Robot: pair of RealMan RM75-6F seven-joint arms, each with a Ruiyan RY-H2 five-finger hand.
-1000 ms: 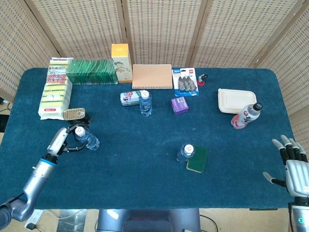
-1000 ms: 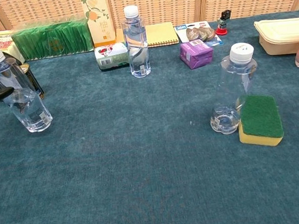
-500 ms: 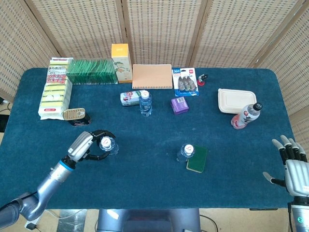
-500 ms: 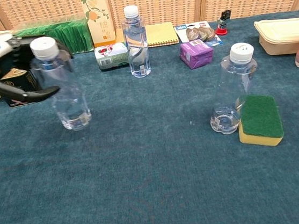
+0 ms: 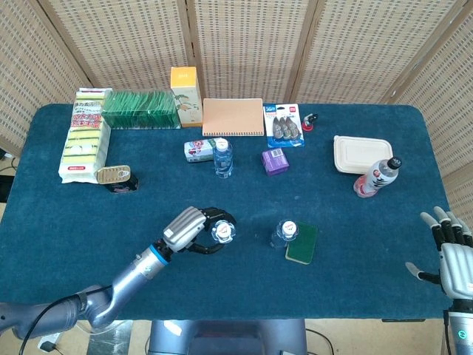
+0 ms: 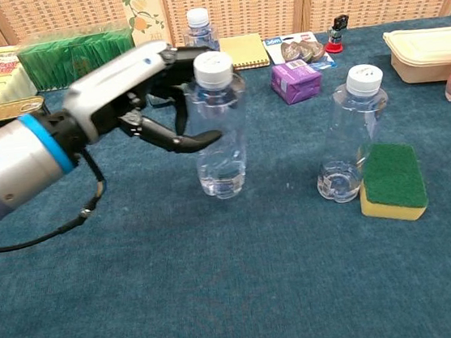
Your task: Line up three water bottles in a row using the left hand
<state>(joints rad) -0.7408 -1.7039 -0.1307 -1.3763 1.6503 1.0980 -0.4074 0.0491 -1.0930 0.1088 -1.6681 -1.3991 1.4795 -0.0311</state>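
- Left hand (image 6: pixel 148 96) grasps a clear water bottle (image 6: pixel 218 129) around the middle, well below its white cap; fingers (image 6: pixel 182 141) curl around the body. Bottle upright, base looks down on the blue table (image 5: pixel 222 296) cloth, though contact is hard to confirm.
- In the head view, the same left hand (image 5: pixel 194 229) and held bottle (image 5: pixel 222 233) sit near the front edge, a little left of centre.
- Second water bottle (image 6: pixel 348 139) stands upright to the right of the held one, apart from it, touching a green-and-yellow sponge (image 6: pixel 391 182) on its right side. Head view: bottle (image 5: pixel 283 233) and sponge (image 5: pixel 301 243) near the front edge, about centre.
- Third water bottle (image 5: pixel 222 157) stands upright toward the back edge, just beside a small green-white can (image 5: pixel 198 150) lying on its side. In the chest view, this bottle (image 6: pixel 197 24) is mostly hidden behind the held one.
- Right hand (image 5: pixel 452 251) at the front right corner, off the table edge, fingers spread, holding nothing.
- Along the back edge: orange notebook (image 5: pixel 233 117), tall yellow carton (image 5: pixel 185 92), green packs (image 5: pixel 139 109).
- Left edge: pack of yellow sponges (image 5: pixel 83 143), with a gold-topped tin (image 5: pixel 114 176) near it.
- Right side: pale lunch box (image 5: pixel 361 152), red-labelled bottle (image 5: pixel 375 177) tilted just beside it.
- Purple box (image 5: pixel 275 160) near the middle, toward the back.
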